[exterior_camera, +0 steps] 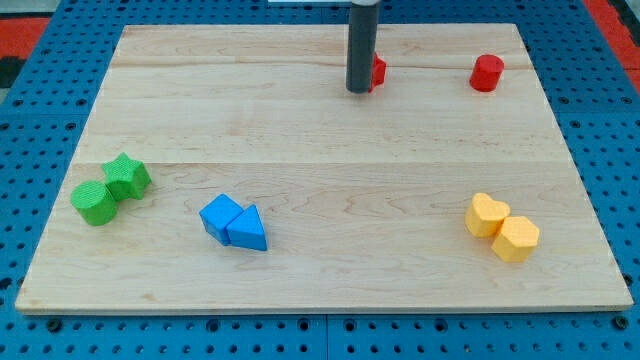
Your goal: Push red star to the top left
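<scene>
A red block [378,71], probably the red star, sits near the view's top centre, mostly hidden behind the dark rod. My tip [358,90] rests on the board right against this block's left side. A second red block [487,73], round-ish in shape, stands near the view's top right. The board's top left corner [140,45] lies far to the left of my tip.
A green star [128,176] and a green round block [95,202] touch at the view's left. A blue cube [219,215] and blue triangle [248,229] touch at bottom centre-left. A yellow heart [487,214] and yellow hexagon [516,239] touch at bottom right.
</scene>
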